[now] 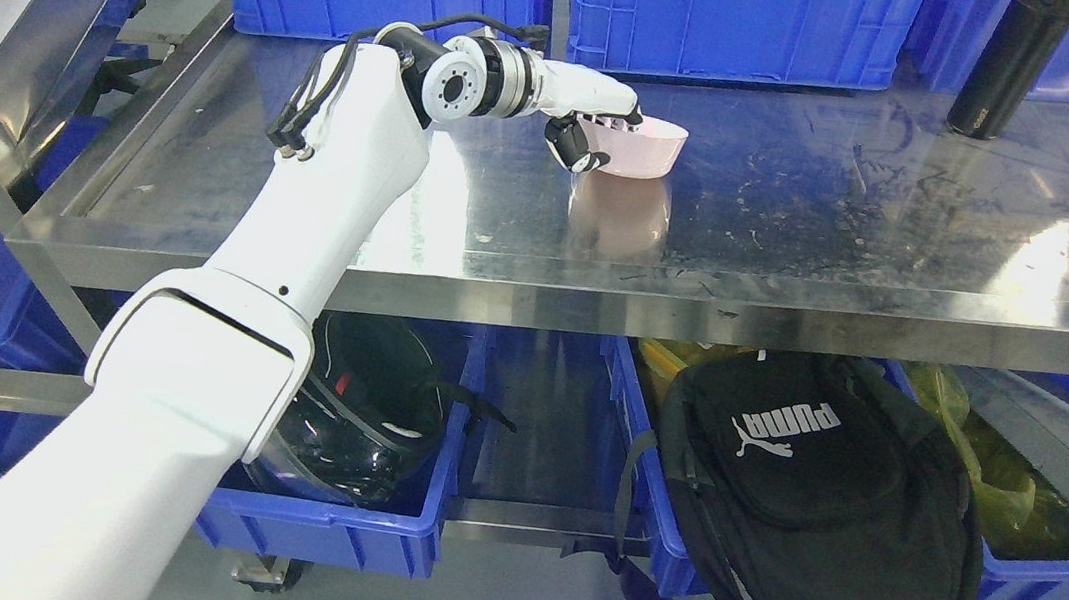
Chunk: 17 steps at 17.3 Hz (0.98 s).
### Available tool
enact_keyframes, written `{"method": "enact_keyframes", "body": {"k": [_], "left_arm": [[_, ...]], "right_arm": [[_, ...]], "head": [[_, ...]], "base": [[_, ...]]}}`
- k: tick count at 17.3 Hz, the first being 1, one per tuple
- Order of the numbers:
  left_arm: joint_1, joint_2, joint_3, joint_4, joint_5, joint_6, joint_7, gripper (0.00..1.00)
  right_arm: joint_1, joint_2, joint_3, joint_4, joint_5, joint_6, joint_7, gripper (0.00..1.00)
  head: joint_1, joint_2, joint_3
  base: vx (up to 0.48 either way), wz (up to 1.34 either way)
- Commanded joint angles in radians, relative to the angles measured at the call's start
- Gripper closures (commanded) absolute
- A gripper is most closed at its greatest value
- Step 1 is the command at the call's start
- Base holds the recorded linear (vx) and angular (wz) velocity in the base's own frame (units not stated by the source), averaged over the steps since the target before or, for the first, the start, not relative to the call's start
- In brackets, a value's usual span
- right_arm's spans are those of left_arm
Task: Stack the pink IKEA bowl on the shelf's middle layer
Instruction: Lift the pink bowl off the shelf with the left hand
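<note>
One bowl (pixel 640 147), pale pink, sat on the steel shelf (pixel 804 230), near the middle of its width and toward the back. My left hand (pixel 591 115) was on it: my fingers (pixel 608 95) reached over the near-left rim and curled down into the bowl, while my thumb (pixel 577 149) pressed against the outer wall below, so I held the bowl pinched at its rim. The bowl stood upright, and its pink reflection showed in the steel just in front of it. My arm came in from the lower left and stretched across the shelf's front edge.

Behind the bowl, two blue crates (pixel 728 15) stood along the back of the shelf. A black bottle (pixel 1009 62) stood upright at the far right, well apart from the bowl. On the level below, a black backpack (pixel 813 503) leaned out of a blue bin (pixel 1055 586), and a dark helmet (pixel 360 421) lay in another blue bin (pixel 337 529) to its left.
</note>
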Motion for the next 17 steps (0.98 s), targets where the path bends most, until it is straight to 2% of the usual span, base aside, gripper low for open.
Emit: {"method": "enact_keyframes", "body": {"k": [1, 6, 12, 17], "left_arm": [[0.01, 0.018, 0.164, -0.132, 0.004, -0.029, 0.004, 1.0], [0.067, 0.018, 0.233, -0.325, 0.007, -0.101, 0.013, 0.99], [0.249, 0.018, 0.373, -0.681, 0.03, -0.393, 0.013, 0.99], [0.333, 0.018, 0.382, -0.881, 0.149, -0.393, 0.013, 0.99]], "right_arm": [[0.023, -0.018, 0.0, -0.017, 0.0, 0.0, 0.0, 0.0], [0.023, -0.018, 0.0, -0.017, 0.0, 0.0, 0.0, 0.0], [0.023, -0.018, 0.0, -0.017, 0.0, 0.0, 0.0, 0.0], [0.023, -0.018, 0.0, -0.017, 0.0, 0.0, 0.0, 0.0]], "head": [[0.0, 0.0, 0.0], [0.0, 0.0, 0.0], [0.0, 0.0, 0.0], [0.0, 0.0, 0.0]], "base": [[0.002, 0.04], [0.001, 0.07], [-0.001, 0.12], [0.002, 0.43]]}}
